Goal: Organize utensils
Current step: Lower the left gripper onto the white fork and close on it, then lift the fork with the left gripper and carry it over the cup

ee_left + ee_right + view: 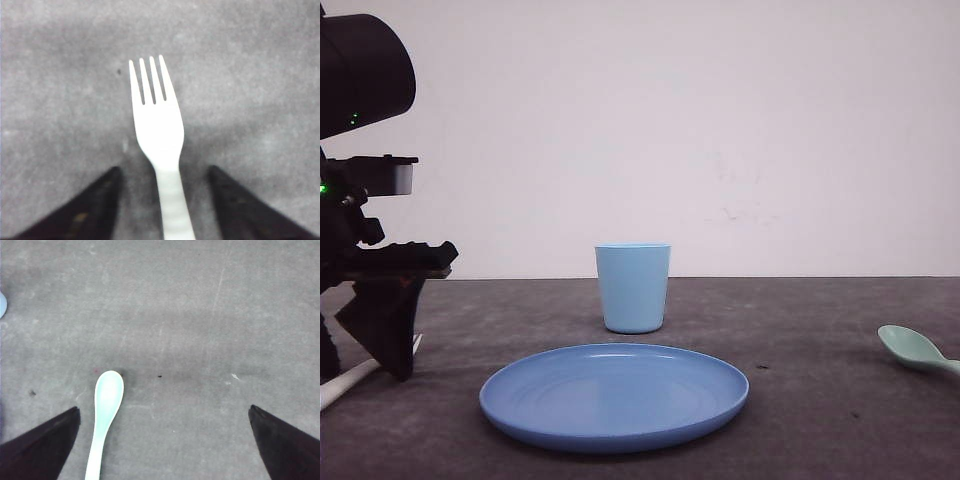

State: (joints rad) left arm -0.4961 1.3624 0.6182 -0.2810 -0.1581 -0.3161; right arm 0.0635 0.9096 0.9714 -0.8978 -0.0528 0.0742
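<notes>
The white fork [157, 125] lies flat on the grey table, and its handle runs back between the fingers of my left gripper [164, 170]. That gripper is open, with table showing on both sides of the handle. In the front view the left gripper [390, 350] hangs low at the far left, over the fork's handle end [345, 385]. The mint-green spoon [107, 400] lies on the table below my open right gripper [163, 410] and apart from it. The spoon's bowl [915, 348] also shows at the front view's right edge.
A round blue plate [615, 405] sits at the table's front centre. A light blue cup [633, 288] stands upright just behind it. The grey table [800, 330] runs back to a white wall.
</notes>
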